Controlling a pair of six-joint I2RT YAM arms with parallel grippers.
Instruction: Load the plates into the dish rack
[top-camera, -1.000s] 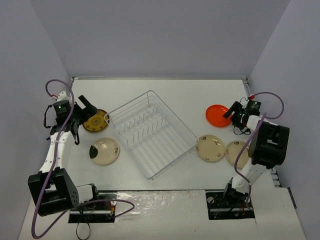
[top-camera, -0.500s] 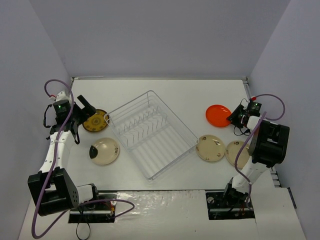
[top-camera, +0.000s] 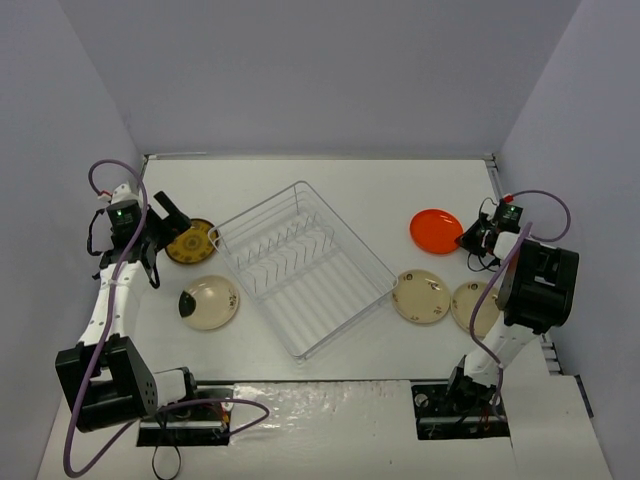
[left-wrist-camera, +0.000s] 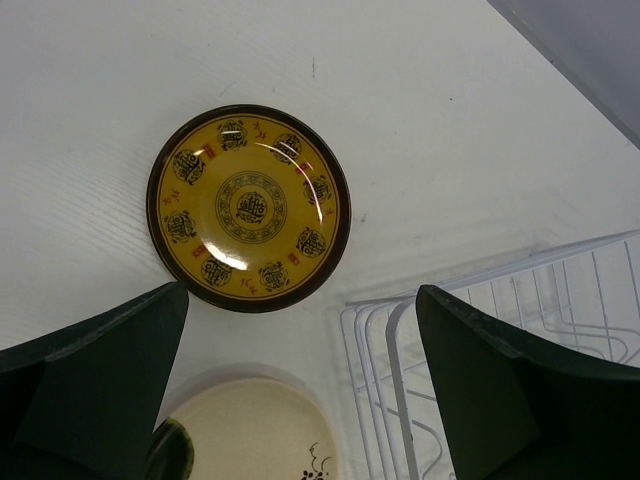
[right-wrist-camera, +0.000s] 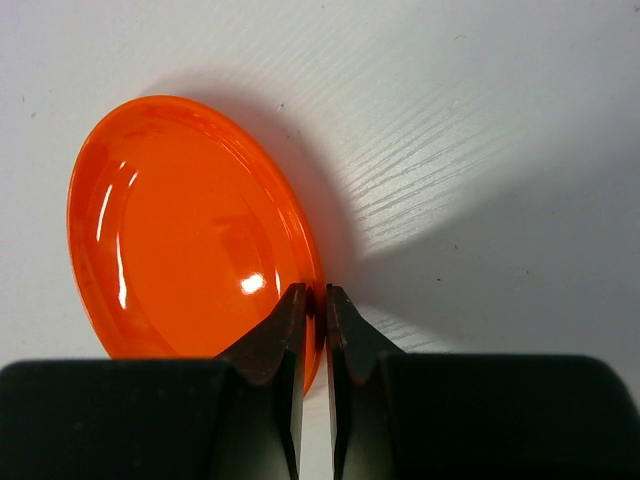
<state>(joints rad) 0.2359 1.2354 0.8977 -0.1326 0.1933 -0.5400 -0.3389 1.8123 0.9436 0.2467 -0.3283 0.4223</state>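
dish rack (top-camera: 300, 268): centre frame, diagonal on the table (top-camera: 380, 195)
upper-left plate (top-camera: 190, 241): just left of the rack's left corner
lower-left plate (top-camera: 209, 302): below it, apart
upper-right plate (top-camera: 436, 231): right of the rack
middle-right plate (top-camera: 421, 296): below that
far-right plate (top-camera: 468, 306): just beside it, rightward

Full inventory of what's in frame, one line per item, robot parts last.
orange plate: 1, orange-red, far right of the table
mustard plate: 1, yellow-brown patterned, left of the dish rack
cream plates: 3, beige with dark marks; one near left, two near right
dish rack: 1, white wire, centre, no plates in it
table: 1, white
left end effector: 1, open, above the mustard plate
right end effector: 1, shut on the orange plate's rim
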